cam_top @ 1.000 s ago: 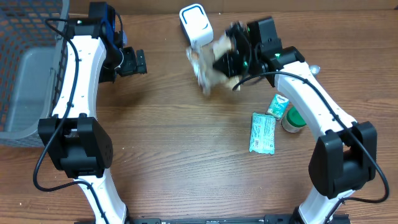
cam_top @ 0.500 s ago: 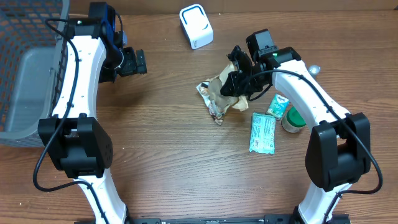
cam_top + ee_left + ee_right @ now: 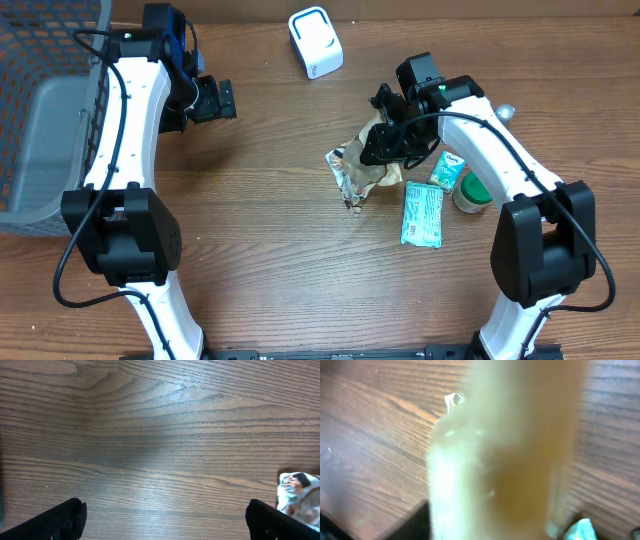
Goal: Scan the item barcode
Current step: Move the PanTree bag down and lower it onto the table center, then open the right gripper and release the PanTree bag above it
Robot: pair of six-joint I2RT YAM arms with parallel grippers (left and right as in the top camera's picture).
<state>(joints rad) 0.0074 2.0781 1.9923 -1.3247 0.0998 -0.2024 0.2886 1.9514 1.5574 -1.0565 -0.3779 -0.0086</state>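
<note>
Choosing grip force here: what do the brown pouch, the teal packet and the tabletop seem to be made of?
The brown pouch looks like thin printed plastic or foil film: it is crumpled, with pale glints. The teal packet seems to be printed plastic film, lying flat with a slight sheen. The tabletop looks like wood or wood-grain laminate, semi-gloss: it shows grain lines and a soft reflection.

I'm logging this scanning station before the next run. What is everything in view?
scanner: 1, white, far edge
snack packet: 1, tan-brown, mid-table
large packet: 1, teal, right of the snack packet
small packet: 1, teal, beside the tub
tub: 1, green lid, under the right arm
basket: 1, grey, left edge
table: 1, brown wood
left gripper: 1, black, open, empty
right gripper: 1, black, at the snack packet, grip unclear
</note>
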